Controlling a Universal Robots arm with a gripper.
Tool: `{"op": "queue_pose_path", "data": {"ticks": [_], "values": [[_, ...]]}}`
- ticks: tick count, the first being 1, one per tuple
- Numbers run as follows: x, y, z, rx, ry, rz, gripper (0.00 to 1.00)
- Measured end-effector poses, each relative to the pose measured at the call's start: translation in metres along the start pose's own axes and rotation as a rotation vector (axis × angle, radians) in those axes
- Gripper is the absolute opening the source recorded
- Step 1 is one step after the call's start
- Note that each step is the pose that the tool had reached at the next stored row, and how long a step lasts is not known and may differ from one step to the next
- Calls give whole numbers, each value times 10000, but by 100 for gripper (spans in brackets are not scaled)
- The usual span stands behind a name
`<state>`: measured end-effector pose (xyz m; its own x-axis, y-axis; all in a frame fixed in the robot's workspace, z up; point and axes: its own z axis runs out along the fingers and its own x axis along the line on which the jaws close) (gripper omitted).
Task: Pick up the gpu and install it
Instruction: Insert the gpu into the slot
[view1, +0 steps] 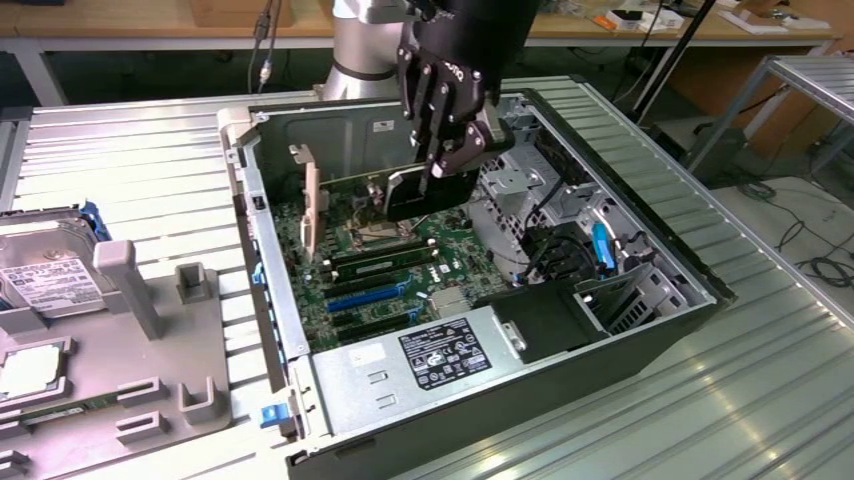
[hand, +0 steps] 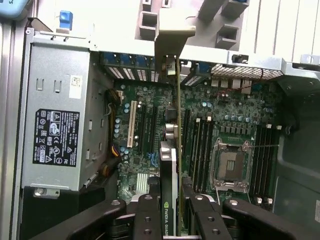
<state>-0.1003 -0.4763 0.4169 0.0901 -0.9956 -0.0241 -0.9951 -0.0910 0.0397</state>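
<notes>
Gripper (view1: 441, 172) of your arm, black and many-jointed, reaches down into an open computer case (view1: 267, 300) that lies on its side on a ribbed metal table (view1: 747, 400). Its fingers (hand: 148, 216) are closed around the gpu (view1: 416, 200), one on each flat face of the card.

You hold the gpu on edge, upright over the green motherboard (view1: 367, 292). Its dark face looks toward the exterior camera, and its pale metal end bracket (view1: 311, 205) stands close to the rear wall of the case. In the exterior view the card's lower edge appears to sit above the board's slots; whether it touches one cannot be told.

From the wrist view you look straight down the gpu (hand: 169, 170) edge-on. It runs between the gripper (hand: 172, 212) and the bracket (hand: 172, 35), which meets the row of rear slot openings. An empty processor socket (hand: 232, 162) lies beside the card, and a grey power supply (hand: 55, 135) with a black label fills one end of the case.

Outside the case, on the exterior view's left, a grey parts holder (view1: 147, 330) carries a silver hard drive (view1: 47, 280).
</notes>
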Motion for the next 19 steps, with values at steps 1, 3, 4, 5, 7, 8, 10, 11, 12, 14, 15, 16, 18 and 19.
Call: {"op": "queue_pose_path", "data": {"ticks": [1, 3, 4, 5, 7, 8, 10, 11, 12, 14, 15, 16, 18, 19], "values": [[1, -12, 11, 3, -22, 52, 27], [4, -34, 35, 9, -60, 180, 27], [5, -40, 50, 13, -73, 280, 27], [5, -41, 61, 16, -83, 399, 27], [6, -43, 82, 24, -105, 664, 27], [5, -45, 92, 26, -112, 745, 27], [1, -46, 106, 29, -121, 832, 27], [-8, -47, 119, 31, -126, 883, 27], [-30, -50, 134, 32, -128, 913, 27], [-70, -54, 159, 33, -132, 953, 27], [-81, -55, 167, 34, -134, 965, 27], [-92, -57, 176, 34, -135, 980, 27], [-110, -58, 191, 35, -138, 1008, 27], [-118, -60, 201, 35, -139, 1023, 27]]}}
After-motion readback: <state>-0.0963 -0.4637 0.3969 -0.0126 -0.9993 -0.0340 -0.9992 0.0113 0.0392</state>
